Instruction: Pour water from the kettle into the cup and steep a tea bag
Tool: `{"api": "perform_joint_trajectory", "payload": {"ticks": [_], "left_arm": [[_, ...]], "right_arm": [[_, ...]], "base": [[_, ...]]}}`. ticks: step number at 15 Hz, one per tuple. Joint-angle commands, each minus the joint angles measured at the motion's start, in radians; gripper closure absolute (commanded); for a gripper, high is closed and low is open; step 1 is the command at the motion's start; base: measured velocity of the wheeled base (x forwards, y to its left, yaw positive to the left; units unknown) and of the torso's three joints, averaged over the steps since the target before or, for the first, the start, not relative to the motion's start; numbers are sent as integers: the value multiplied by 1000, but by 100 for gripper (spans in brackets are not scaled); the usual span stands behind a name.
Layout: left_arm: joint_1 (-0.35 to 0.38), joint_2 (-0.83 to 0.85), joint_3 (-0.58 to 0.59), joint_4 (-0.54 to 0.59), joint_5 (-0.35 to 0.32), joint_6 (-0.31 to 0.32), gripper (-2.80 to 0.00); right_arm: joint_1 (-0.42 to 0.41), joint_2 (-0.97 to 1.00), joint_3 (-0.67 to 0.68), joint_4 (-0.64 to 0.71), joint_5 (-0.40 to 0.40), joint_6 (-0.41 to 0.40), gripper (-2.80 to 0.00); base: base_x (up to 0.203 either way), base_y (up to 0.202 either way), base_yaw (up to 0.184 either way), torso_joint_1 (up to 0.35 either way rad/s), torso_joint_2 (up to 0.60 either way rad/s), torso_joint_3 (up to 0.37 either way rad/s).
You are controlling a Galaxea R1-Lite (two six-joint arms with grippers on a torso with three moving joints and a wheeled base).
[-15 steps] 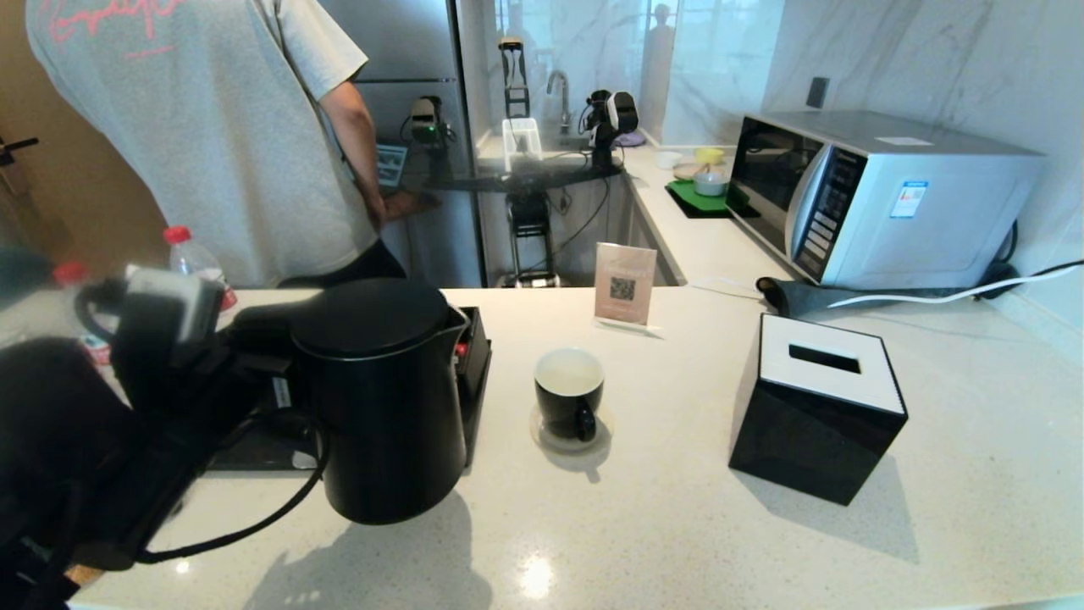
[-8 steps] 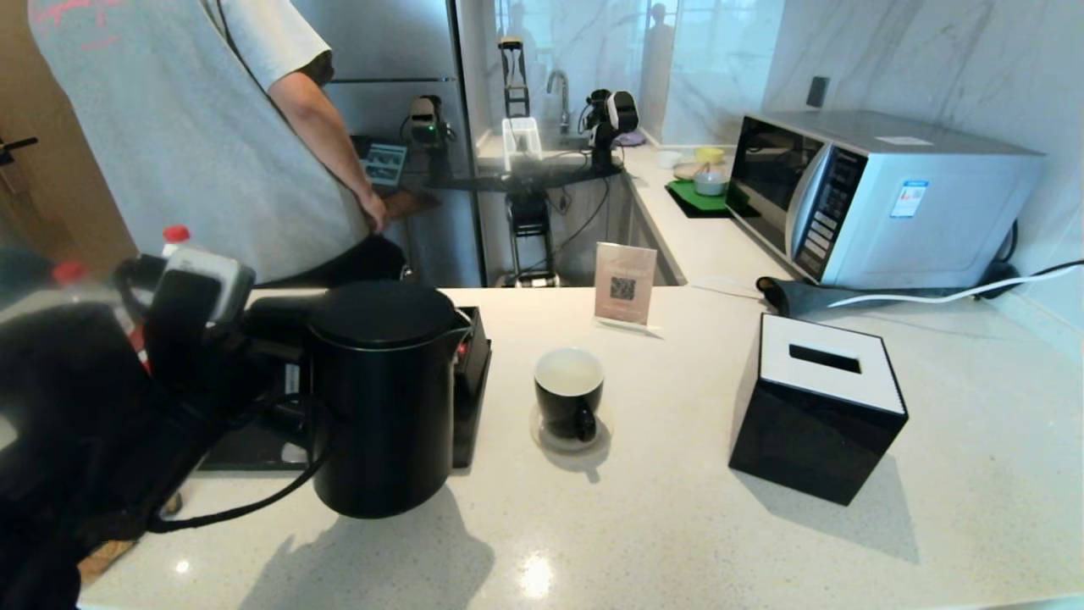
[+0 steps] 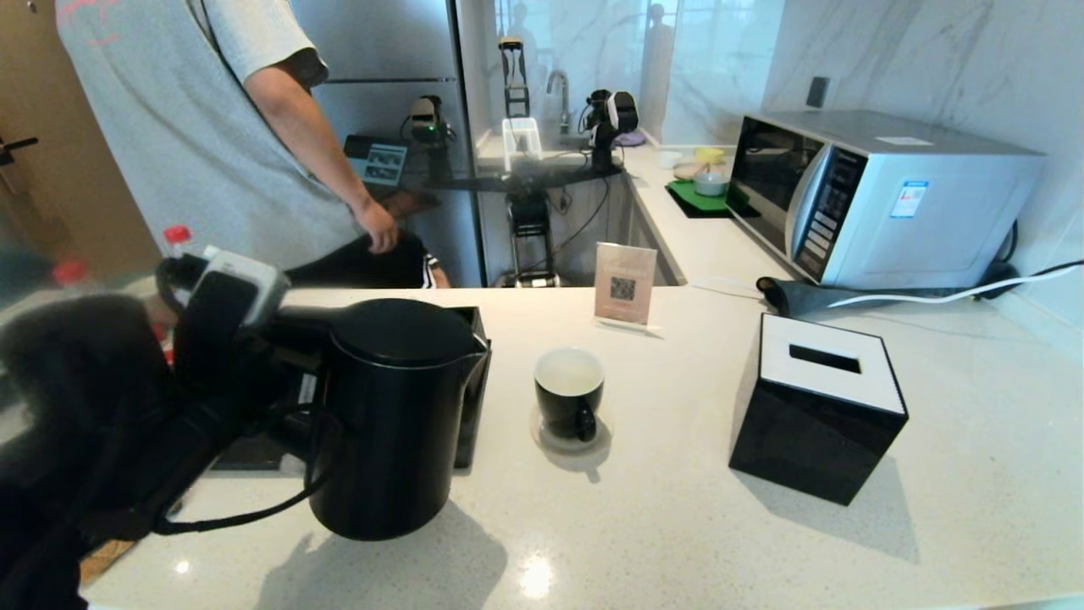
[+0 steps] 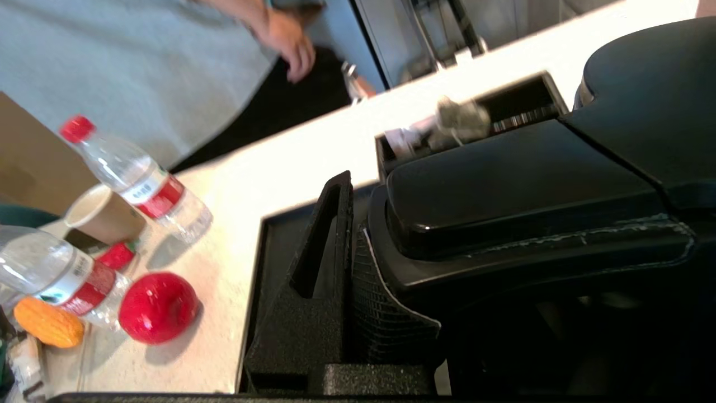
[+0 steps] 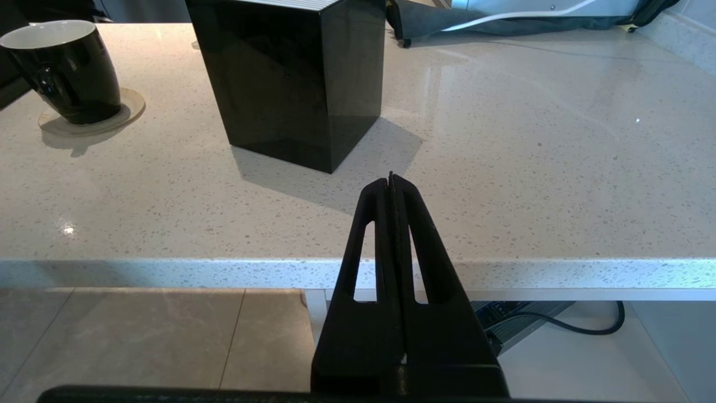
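Observation:
The matte black kettle (image 3: 389, 424) hangs upright just over the counter, left of the cup, its spout (image 3: 484, 346) facing the cup. My left gripper (image 3: 275, 339) is shut on the kettle's loop handle (image 4: 503, 190); one finger (image 4: 324, 252) presses the handle's side and the other is hidden behind it. The glossy black cup (image 3: 569, 391) with a white inside stands on a round coaster (image 3: 542, 436), also seen as the cup (image 5: 61, 67) in the right wrist view. No water stream shows. The tea bag is out of view. My right gripper (image 5: 391, 178) is shut on nothing, low by the counter's front edge.
A black tissue box (image 3: 817, 407) stands right of the cup, a microwave (image 3: 881, 199) behind it, a QR sign (image 3: 624, 284) behind the cup. A black tray (image 3: 254, 453) lies under the kettle. Bottles (image 4: 140, 179), a paper cup (image 4: 100, 215) and an apple (image 4: 158, 307) sit far left. A person (image 3: 212, 127) stands behind.
My left arm has carried the kettle rightwards, closer to the cup. The person behind the counter has shifted and lowered an arm. The cup and right gripper have not moved.

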State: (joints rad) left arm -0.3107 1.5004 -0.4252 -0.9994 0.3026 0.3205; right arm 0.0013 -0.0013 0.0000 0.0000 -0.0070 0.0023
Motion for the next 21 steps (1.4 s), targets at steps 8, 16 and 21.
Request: {"api": "perform_joint_trajectory", "payload": {"ticks": [8,16,21], "left_arm": [[-59,57,-121,112,25,58,0],[-97,115,-180,144,66,97,0],[-108,144,-267,268,66,146,0]], "right_arm": [[0,1,0,0,0,-1,0],[0,1,0,0,-1,-1,0],[0,1,0,0,1,1,0]], "base": [[0,0,0,0,0,0],[0,0,0,0,0,0],[0,0,0,0,0,0]]}}
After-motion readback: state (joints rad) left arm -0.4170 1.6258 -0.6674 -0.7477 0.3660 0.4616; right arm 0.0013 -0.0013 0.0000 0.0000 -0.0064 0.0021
